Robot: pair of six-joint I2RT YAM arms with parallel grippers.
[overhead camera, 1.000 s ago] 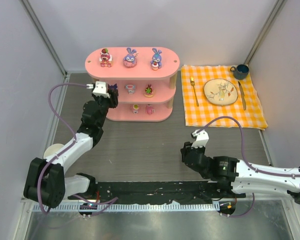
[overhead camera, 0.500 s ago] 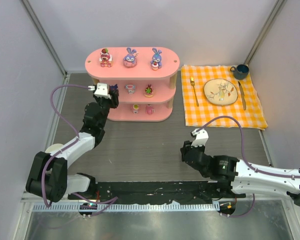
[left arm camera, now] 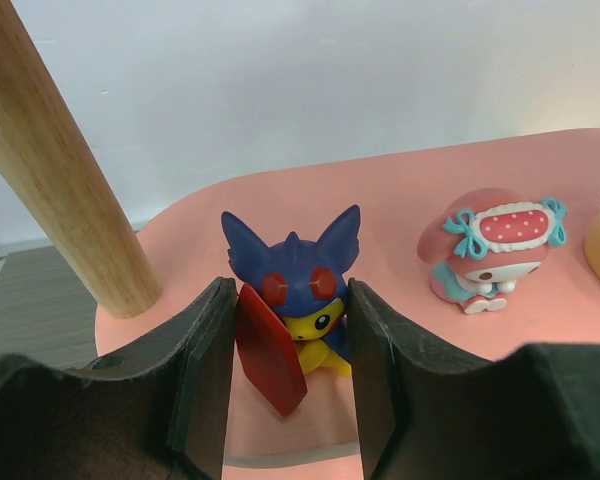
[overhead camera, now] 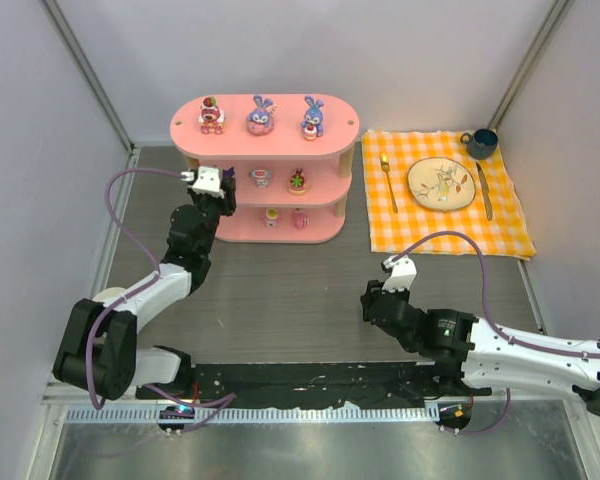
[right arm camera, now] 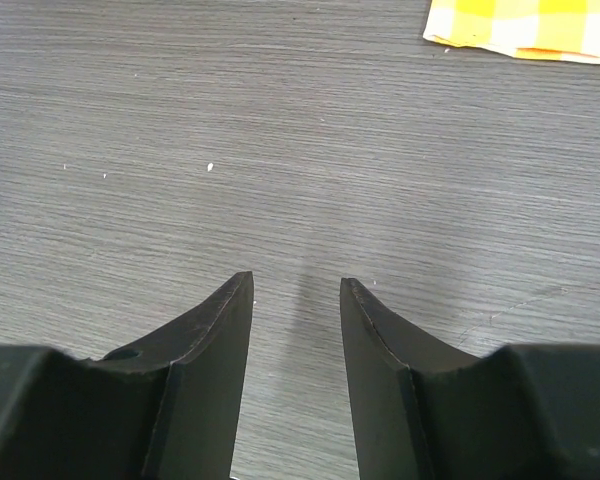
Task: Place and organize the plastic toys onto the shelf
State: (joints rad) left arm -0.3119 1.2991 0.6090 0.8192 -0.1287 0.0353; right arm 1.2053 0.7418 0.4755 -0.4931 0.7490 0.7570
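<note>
The pink three-tier shelf [overhead camera: 185,131] stands at the back of the table. Three plastic toys [overhead camera: 261,116] line its top board, three [overhead camera: 297,181] sit on the middle board and two [overhead camera: 271,216] on the bottom one. My left gripper [overhead camera: 226,181] reaches into the middle tier's left end. In the left wrist view it [left arm camera: 290,287] is shut on a blue-eared, yellow and red toy [left arm camera: 302,292] that rests on the pink board [left arm camera: 400,200]. A pink-and-white toy [left arm camera: 492,245] stands to its right. My right gripper [right arm camera: 296,285] is open and empty above bare table [overhead camera: 372,297].
A wooden shelf post [left arm camera: 60,170] rises just left of the held toy. An orange checked cloth [overhead camera: 448,195] at the right holds a plate [overhead camera: 441,184], fork, knife and a dark cup [overhead camera: 480,143]. A white bowl [overhead camera: 102,298] shows behind the left arm.
My left gripper has edged slightly further into the middle tier with the toy. The right arm has hardly moved.
</note>
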